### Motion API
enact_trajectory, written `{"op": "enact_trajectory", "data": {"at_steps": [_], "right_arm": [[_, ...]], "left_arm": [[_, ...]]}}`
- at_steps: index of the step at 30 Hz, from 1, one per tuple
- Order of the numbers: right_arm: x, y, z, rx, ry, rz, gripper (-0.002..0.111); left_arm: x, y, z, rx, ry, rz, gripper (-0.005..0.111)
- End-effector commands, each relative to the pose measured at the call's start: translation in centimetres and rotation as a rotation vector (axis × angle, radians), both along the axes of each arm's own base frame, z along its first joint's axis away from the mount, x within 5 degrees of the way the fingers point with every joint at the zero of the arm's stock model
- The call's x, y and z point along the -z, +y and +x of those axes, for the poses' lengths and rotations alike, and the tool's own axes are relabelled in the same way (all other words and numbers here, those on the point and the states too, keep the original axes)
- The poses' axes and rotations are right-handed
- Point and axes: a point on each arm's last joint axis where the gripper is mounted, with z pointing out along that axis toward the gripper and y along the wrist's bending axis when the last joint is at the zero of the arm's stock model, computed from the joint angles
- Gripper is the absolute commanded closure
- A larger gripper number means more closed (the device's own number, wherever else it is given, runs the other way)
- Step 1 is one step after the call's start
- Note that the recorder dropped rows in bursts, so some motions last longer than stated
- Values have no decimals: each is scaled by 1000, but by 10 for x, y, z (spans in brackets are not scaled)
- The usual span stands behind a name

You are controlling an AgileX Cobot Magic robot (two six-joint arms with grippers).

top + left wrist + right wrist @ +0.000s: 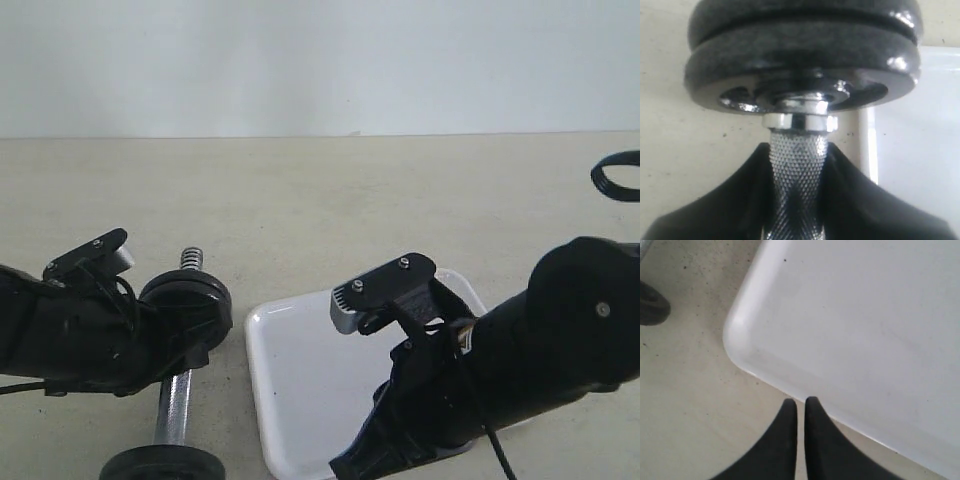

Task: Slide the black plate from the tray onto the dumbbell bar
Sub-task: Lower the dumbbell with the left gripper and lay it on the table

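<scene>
- Exterior view: the left gripper point(180, 352) holds the dumbbell bar point(175, 405) by its middle, just under a stack of black discs. This fixes the rod, with its threaded end point(190, 258) pointing away over the worktop point(320, 200). I cannot tell whether the bar rests on the worktop or is lifted off it.
- The black plate point(188, 287) is, as I read it, the outer disc of that stack, so it is on the bar and not on the tray. Another black disc point(160, 466) sits at the bar's near end.
- In the same view the tray point(290, 370) lies just beside the bar, close enough for a short transfer. It shows only bare white wherever the right arm does not cover it. The right gripper point(348, 466) hangs low by the tray's near edge and carries nothing.
- Left wrist view: the fingers point(730, 210) pinch the knurled grip from both sides, just below a chrome collar point(800, 120). Beyond the collar two black discs lie flat against each other. The pinch likely keeps the bar from rolling or shifting while a disc seats. The tray's rim shows alongside.
- Right wrist view: the fingers point(785, 440) are pressed together and empty, over the worktop just outside a rounded corner of the tray. The part of the tray seen here holds nothing. I judge the sliding done, with this arm parked out of the way.
</scene>
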Motion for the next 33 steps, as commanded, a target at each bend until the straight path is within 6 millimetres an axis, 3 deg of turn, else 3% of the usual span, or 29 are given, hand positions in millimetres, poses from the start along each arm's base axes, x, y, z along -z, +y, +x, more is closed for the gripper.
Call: {"op": "enact_trajectory", "data": {"at_steps": [1, 33], "right_arm": [[3, -4, 0, 19, -30, 6, 107], [2, -2, 2, 55, -37, 32, 107]], "left_arm": [[-7, -9, 5, -1, 5, -85, 102], [-8, -9, 6, -31, 8, -93, 102]]}}
